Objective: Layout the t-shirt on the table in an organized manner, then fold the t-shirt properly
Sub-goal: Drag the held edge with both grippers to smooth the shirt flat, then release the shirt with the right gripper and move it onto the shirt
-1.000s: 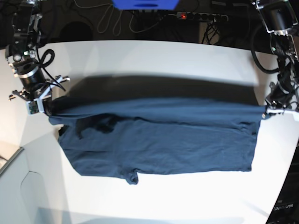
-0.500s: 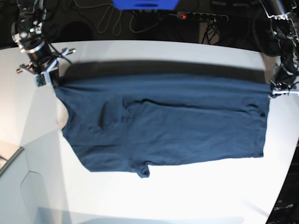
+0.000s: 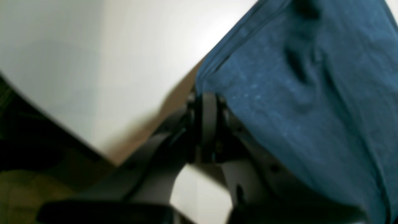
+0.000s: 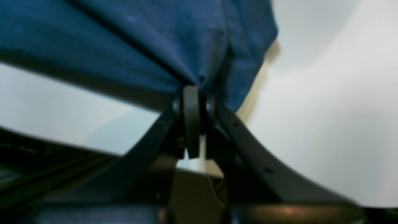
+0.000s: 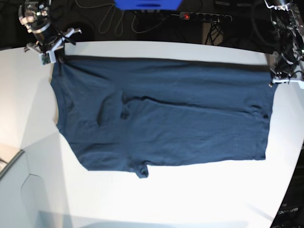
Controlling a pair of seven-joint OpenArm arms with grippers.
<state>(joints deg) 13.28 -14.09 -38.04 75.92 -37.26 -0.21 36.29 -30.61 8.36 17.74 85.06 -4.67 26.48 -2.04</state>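
Note:
The dark navy t-shirt (image 5: pixel 161 118) is stretched wide across the white table (image 5: pixel 190 199), with its far edge taut between both grippers. My left gripper (image 5: pixel 277 79), at the base view's right, is shut on the shirt's far right corner; its wrist view shows the jaws (image 3: pixel 207 102) pinching the cloth (image 3: pixel 295 93). My right gripper (image 5: pixel 51 57), at the base view's top left, is shut on the far left corner; its wrist view shows the jaws (image 4: pixel 194 93) clamped on the cloth (image 4: pixel 140 40). A sleeve lies folded on the body (image 5: pixel 114 111).
Cables and a power strip (image 5: pixel 204 17) lie on the dark floor beyond the table's far edge. A blue object (image 5: pixel 147 4) stands at the top centre. A lower grey surface (image 5: pixel 14 190) sits at the front left, below the table's curved edge.
Both grippers have pulled the shirt's held edge toward the table's far side, spreading the cloth flatter and further back. The shadow under the lifted edge has shrunk.

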